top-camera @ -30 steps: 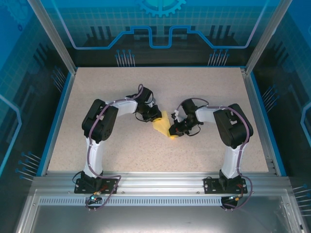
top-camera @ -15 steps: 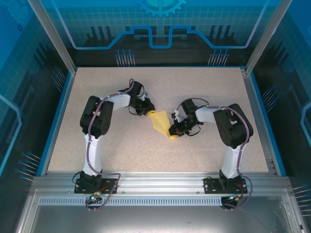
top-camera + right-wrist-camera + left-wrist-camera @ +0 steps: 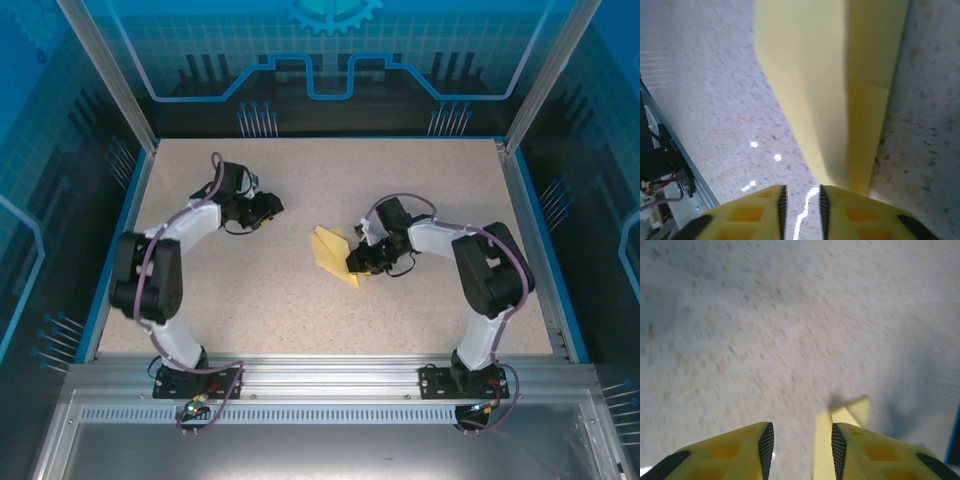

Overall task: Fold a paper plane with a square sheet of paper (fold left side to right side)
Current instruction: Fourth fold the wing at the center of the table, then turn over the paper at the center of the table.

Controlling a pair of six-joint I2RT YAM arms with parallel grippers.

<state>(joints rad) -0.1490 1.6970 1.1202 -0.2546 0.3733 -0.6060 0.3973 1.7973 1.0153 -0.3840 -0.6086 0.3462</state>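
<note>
L gripper (image 3: 270, 206) spread, well apart from yellow paper (image 3: 333, 252). R gripper (image 3: 356, 264) at paper's edge, slightly parted, pinching nothing.

speckled beige table top (image 3: 330, 310), matte, fine darker flecks visible up close. blue rim (image 3: 118, 240) runs along the left, far and right edges. silver aluminium posts (image 3: 105, 75) rise slanting from the far corners (frame of an enclosure). translucent blue panels (image 3: 330, 60) on all sides, printed with a light grid and circuit-style lines; pale gear motif (image 3: 332, 12) top centre of the back panel. near edge: slotted aluminium rail (image 3: 330, 375), below it a dull grey metal shelf (image 3: 320, 450). light is even and soft; a few small white glints (image 3: 777, 157) on the table in the right wrist view.
</note>
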